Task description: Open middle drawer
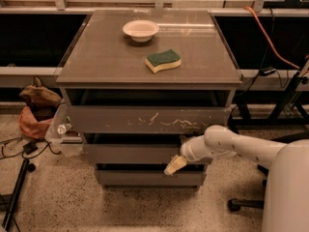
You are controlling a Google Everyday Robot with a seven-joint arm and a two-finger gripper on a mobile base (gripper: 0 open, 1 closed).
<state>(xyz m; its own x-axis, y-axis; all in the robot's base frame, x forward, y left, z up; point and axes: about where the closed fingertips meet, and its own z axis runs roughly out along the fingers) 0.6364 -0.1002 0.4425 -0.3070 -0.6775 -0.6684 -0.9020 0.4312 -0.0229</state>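
Note:
The middle drawer (130, 153) is the plain grey-brown front between the wider scratched top front (145, 119) and the narrower bottom front (145, 178) of a low cabinet. My gripper (174, 166) sits at the end of the white arm (227, 144), which comes in from the right. It is at the lower right edge of the middle drawer front, over the dark gap above the bottom drawer. The gripper holds no loose object.
A white bowl (140, 30) and a green-and-yellow sponge (163, 60) lie on the cabinet top. A brown bag (36, 110) and a clear bin (60, 132) stand on the floor at the left. A tripod leg (17, 192) is at the lower left, and a chair base (241, 204) at the right.

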